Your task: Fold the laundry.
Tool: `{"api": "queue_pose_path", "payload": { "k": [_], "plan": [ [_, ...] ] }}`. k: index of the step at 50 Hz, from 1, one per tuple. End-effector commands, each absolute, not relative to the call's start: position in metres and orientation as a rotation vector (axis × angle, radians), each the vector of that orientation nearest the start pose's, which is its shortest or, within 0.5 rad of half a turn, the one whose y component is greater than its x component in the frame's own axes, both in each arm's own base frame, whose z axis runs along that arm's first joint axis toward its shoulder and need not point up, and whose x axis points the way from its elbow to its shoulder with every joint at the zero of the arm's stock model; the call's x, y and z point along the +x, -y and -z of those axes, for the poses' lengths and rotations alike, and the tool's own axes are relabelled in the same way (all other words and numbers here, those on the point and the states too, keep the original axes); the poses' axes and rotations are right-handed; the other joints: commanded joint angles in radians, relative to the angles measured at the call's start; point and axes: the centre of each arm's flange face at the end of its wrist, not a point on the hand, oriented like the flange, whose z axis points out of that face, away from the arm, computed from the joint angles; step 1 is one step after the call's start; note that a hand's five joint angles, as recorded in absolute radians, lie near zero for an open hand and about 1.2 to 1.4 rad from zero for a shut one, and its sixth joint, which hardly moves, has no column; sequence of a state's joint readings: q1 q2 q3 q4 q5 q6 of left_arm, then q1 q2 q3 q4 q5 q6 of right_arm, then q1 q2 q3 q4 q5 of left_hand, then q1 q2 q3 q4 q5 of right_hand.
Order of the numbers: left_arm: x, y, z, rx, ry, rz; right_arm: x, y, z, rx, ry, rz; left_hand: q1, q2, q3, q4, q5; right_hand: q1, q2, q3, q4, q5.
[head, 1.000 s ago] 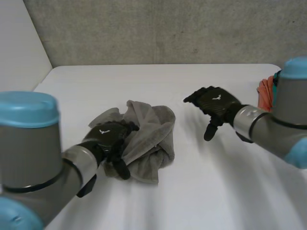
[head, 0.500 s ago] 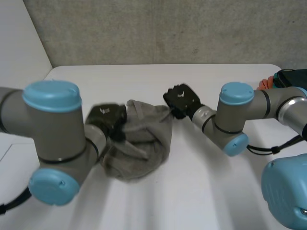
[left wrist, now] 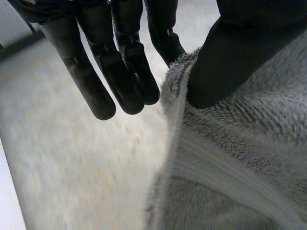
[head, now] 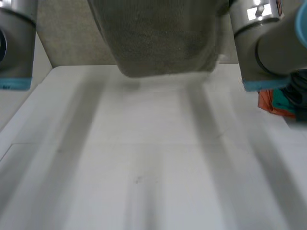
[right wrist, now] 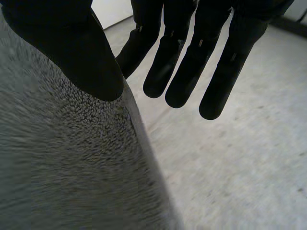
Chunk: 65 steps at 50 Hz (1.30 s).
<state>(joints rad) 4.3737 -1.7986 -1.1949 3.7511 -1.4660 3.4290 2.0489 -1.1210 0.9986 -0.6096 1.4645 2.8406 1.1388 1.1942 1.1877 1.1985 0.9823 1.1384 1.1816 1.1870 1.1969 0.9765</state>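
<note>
A grey towel (head: 163,43) hangs in the air well above the white table (head: 144,163), its lower edge just over the table's far side. In the left wrist view my left hand (left wrist: 120,62) pinches the towel (left wrist: 230,163) at its top edge between the thumb (left wrist: 230,57) and a straight finger. In the right wrist view my right hand (right wrist: 192,57) does the same on the towel (right wrist: 57,163), thumb (right wrist: 72,52) pressed on the cloth's edge. The left arm (head: 17,43) and right arm (head: 268,43) stand raised on either side of the towel.
An orange-red cloth (head: 268,103) with a dark green item lies at the table's right edge. A grey wall (head: 72,38) rises behind the table. The table's left edge runs close under the left arm.
Both hands closed on the towel as it lay crumpled on the table and lifted it high. It now hangs between the raised arms.
</note>
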Motion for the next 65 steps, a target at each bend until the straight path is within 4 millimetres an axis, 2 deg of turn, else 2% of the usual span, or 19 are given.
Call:
{"api": "queue_pose_path", "payload": {
  "k": [1,2,5,6,10,13,15,18,27,31,33,38,40,44,51,55,60,63,65],
  "plan": [
    [-0.24,0.318,-0.326,0.616,-1.614,2.736,0.316,0.286,-0.315,-0.829,-1.405,2.416,0.257,0.202,0.209,0.198,0.239,0.258,0.215,0.209,0.199,0.245],
    [-0.239,0.309,-0.303,0.649,-1.713,2.697,0.314,0.276,-0.289,-0.884,-1.49,2.333,0.257,0.202,0.209,0.198,0.239,0.258,0.215,0.209,0.199,0.245],
    [-0.238,0.295,-0.266,0.707,-1.858,2.638,0.314,0.26,-0.252,-0.963,-1.597,2.198,0.257,0.202,0.209,0.198,0.239,0.258,0.215,0.209,0.199,0.245],
    [-0.24,0.283,-0.245,0.755,-1.934,2.604,0.314,0.25,-0.229,-1.01,-1.658,2.116,0.257,0.202,0.209,0.198,0.239,0.258,0.215,0.209,0.199,0.245],
    [-0.245,0.261,-0.207,0.871,-2.037,2.549,0.316,0.234,-0.182,-1.101,-1.78,1.956,0.257,0.202,0.209,0.198,0.239,0.258,0.215,0.209,0.199,0.245],
    [-0.247,0.256,-0.196,0.901,-2.04,2.538,0.313,0.237,-0.171,-1.119,-1.827,1.928,0.257,0.202,0.209,0.198,0.239,0.258,0.215,0.209,0.199,0.245],
    [-0.246,0.256,-0.193,0.893,-2.042,2.524,0.306,0.248,-0.172,-1.098,-1.876,1.939,0.257,0.202,0.209,0.198,0.239,0.068,0.025,0.02,0.01,0.055],
    [-0.244,0.256,-0.199,0.863,-2.032,2.515,0.298,0.258,-0.177,-1.066,-1.939,1.936,0.257,0.202,0.209,0.198,0.239,-0.466,-0.509,-0.514,-0.524,-0.478],
    [-0.236,0.245,-0.247,0.785,-2.031,2.515,0.273,0.264,-0.22,-0.94,-2.048,1.943,0.257,0.202,0.209,0.198,0.239,-0.699,-0.743,-0.748,-0.758,-0.712],
    [-0.235,0.235,-0.267,0.795,-2.051,2.515,0.264,0.258,-0.223,-0.831,-2.139,1.814,0.257,0.202,0.209,0.198,0.239,-0.84,-0.883,-0.889,-0.899,-0.853],
    [-0.237,0.228,-0.277,0.807,-2.066,2.517,0.26,0.251,-0.219,-0.73,-2.192,1.703,0.257,0.202,0.209,0.198,0.239,-0.954,-0.997,-1.003,-1.013,-0.967],
    [-0.243,0.215,-0.296,0.847,-2.058,2.54,0.261,0.232,-0.201,-0.535,-2.245,1.505,0.257,0.202,0.209,0.198,0.239,-0.964,-1.007,-1.012,-1.022,-0.977],
    [-0.247,0.21,-0.304,0.864,-2.045,2.562,0.267,0.218,-0.19,-0.496,-2.241,1.427,0.257,0.202,0.209,0.198,0.239,-0.964,-1.007,-1.012,-1.022,-0.977],
    [-0.253,0.206,-0.318,0.881,-2.014,2.594,0.288,0.2,-0.175,-0.483,-2.153,1.404,0.257,0.202,0.209,0.198,0.239,-0.964,-1.007,-1.012,-1.022,-0.977],
    [-0.261,0.194,-0.335,0.905,-2.017,2.609,0.324,0.223,-0.148,-0.375,-2.008,1.594,0.257,0.202,0.209,0.198,0.239,-0.964,-1.007,-1.012,-1.022,-0.977],
    [-0.264,0.189,-0.339,0.903,-2.021,2.609,0.339,0.234,-0.133,-0.317,-2.038,1.661,0.257,0.202,0.209,0.198,0.239,-0.964,-1.007,-1.012,-1.022,-0.977],
    [-0.262,0.185,-0.342,0.87,-2.022,2.607,0.344,0.248,-0.118,-0.15,-2.123,1.744,0.257,0.202,0.209,0.198,0.239,-0.964,-1.007,-1.012,-1.022,-0.977],
    [-0.258,0.183,-0.347,0.842,-2.008,2.621,0.34,0.258,-0.12,-0.01,-2.154,1.826,0.257,0.202,0.209,0.198,0.239,-0.962,-1.005,-1.01,-1.02,-0.974],
    [-0.256,0.183,-0.347,0.828,-2.009,2.614,0.335,0.261,-0.122,0.047,-2.167,1.86,0.257,0.202,0.209,0.198,0.239,-0.862,-0.905,-0.91,-0.92,-0.874]
  ]
}}
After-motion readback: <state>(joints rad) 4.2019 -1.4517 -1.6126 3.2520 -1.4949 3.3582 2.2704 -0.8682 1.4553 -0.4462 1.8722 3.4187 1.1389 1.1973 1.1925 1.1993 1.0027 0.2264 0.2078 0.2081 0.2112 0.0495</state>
